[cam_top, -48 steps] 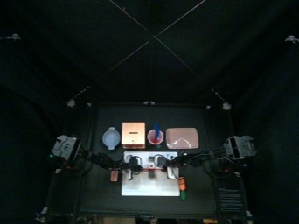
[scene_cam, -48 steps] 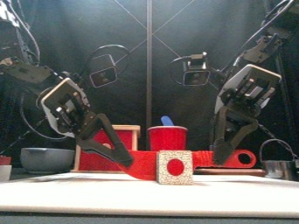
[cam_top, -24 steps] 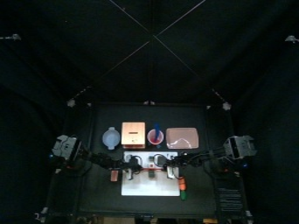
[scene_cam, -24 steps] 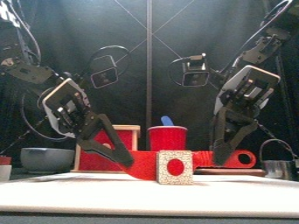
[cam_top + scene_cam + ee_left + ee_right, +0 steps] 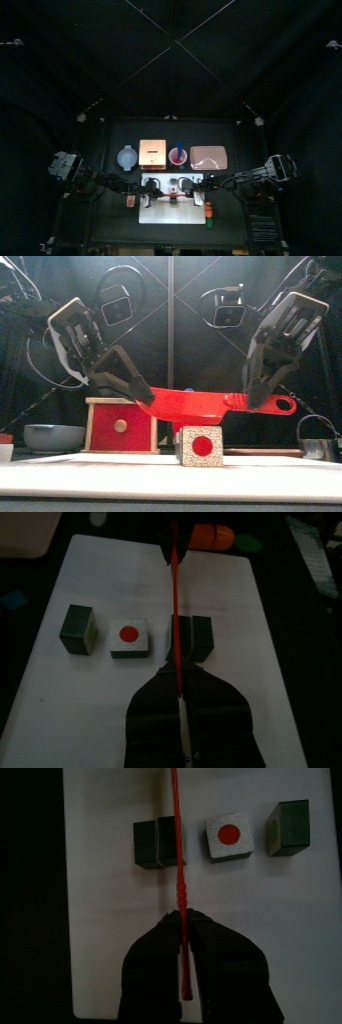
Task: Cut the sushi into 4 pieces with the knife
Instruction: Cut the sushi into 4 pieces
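A red toy knife (image 5: 214, 404) hangs level above the white cutting board (image 5: 171, 210), and both grippers hold it. My left gripper (image 5: 144, 406) is shut on the blade end, my right gripper (image 5: 249, 402) on the handle just before the loop. Under the knife the sushi lies in separate dark green blocks. One piece (image 5: 201, 446) shows a white face with a red dot. In the left wrist view the blade (image 5: 178, 602) runs beside one block (image 5: 202, 634), with the dotted piece (image 5: 130, 640) and another block (image 5: 79, 627) off to one side. In the right wrist view the blade crosses a block (image 5: 156, 843).
Behind the board stand the blue-grey bowl (image 5: 127, 158), the wooden box (image 5: 154, 153), the red cup (image 5: 178, 155) and the pink tray (image 5: 210, 157). An orange toy (image 5: 210, 212) lies at the board's right edge.
Both arms have risen and lifted the knife from board height to well above the sushi pieces. The pieces have stayed where they were.
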Tool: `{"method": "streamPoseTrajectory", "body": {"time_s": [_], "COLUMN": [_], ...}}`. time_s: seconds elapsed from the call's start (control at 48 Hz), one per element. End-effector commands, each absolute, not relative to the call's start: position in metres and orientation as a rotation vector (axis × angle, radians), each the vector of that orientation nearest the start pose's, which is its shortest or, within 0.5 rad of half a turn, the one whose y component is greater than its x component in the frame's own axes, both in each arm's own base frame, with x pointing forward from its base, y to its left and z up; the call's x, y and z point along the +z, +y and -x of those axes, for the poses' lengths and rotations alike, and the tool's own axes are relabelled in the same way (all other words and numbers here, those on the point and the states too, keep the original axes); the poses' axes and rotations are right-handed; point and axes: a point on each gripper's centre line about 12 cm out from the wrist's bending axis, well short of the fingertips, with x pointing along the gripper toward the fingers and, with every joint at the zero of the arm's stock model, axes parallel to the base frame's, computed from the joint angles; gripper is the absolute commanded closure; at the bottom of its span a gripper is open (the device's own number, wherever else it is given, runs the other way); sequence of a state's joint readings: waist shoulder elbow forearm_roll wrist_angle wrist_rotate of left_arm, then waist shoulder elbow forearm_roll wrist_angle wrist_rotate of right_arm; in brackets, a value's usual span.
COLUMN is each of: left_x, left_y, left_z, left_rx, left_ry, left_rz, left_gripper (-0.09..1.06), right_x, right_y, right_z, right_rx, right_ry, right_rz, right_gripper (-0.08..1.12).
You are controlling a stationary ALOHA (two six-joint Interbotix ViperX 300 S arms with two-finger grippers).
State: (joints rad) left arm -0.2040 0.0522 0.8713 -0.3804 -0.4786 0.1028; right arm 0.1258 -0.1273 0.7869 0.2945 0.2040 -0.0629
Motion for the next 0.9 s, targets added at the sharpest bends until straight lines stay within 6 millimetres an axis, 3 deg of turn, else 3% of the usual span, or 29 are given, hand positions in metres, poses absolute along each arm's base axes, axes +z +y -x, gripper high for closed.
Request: {"method": "streamPoseTrajectory", "body": {"time_s": [0.021, 0.271, 0.896], "left_x": [0.147, 0.142, 0.106], "left_y": [-0.055, -0.062, -0.064], "left_z": [-0.363, -0.363, -0.367], "left_rx": [0.017, 0.000, 0.014], "left_ry": [0.413, 0.428, 0.516], "left_rz": [0.156, 0.151, 0.137], "left_gripper": [0.83, 0.83, 0.83], "right_x": [0.178, 0.178, 0.147], "right_y": [0.052, 0.061, 0.063], "right_z": [-0.335, -0.334, -0.337], "right_rx": [0.089, 0.111, 0.089], "right_ry": [0.807, 0.813, 0.883], "right_rz": [-0.187, -0.189, -0.205], "right_gripper": [1.00, 1.00, 1.00]}}
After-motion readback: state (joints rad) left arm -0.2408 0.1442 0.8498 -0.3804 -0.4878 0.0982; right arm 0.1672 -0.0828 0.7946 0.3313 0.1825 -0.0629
